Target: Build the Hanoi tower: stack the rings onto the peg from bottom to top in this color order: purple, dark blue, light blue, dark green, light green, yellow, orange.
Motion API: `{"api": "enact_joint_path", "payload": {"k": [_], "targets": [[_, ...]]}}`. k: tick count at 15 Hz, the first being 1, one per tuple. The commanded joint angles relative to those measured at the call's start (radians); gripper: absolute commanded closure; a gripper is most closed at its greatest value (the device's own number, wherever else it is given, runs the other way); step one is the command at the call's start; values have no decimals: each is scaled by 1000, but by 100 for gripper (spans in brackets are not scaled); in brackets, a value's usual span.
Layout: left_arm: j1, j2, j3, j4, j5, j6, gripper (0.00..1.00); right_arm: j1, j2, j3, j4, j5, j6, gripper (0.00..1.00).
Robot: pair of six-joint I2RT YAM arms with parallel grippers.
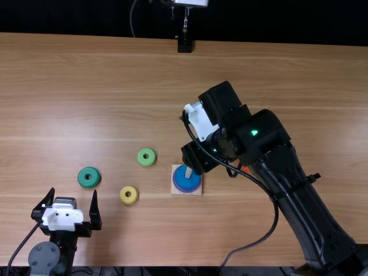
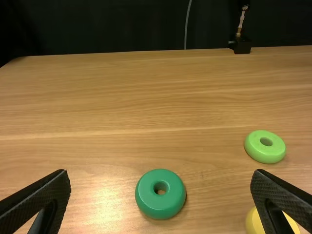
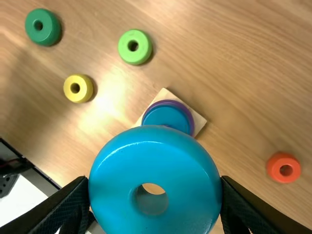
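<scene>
R arm [image 1: 302, 204]: matte blk, chunky rounded joints, long straight link w/ ridged edges, blk clip [image 1: 313, 177] jutting off its side. White bracket [image 1: 201, 119] nr wrist, bright green light [image 1: 254, 132] on housing. Thick blk cable [image 1: 275, 214] runs outside, loops wide. R gripper [image 1: 198, 157] blk, boxy body. L arm [image 1: 68, 244]: also blk, w/ white plate [image 1: 62, 219], round grey joint cap [image 1: 44, 256], thin blk cable [image 1: 22, 245]. L gripper [image 1: 73, 192] blk, w/ tapered fingers [image 2: 41, 195], fine-ribbed surface.
</scene>
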State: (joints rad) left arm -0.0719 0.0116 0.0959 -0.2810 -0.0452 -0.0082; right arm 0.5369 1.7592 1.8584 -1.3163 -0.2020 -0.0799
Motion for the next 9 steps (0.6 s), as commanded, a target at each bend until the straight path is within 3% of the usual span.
{"api": "enact_joint_path", "payload": {"k": [1,5,9], "targets": [[0,-12,-55,-12,-6,-7,0,14,-38,-21,-1,-24,3,100],[0,-12,-55,-12,-6,-7,0,15,-41,-51,-1,-37,4,100],[0,-12,-55,-12,-6,-7,0,15,-73,-51,3,-37,4,100]]}}
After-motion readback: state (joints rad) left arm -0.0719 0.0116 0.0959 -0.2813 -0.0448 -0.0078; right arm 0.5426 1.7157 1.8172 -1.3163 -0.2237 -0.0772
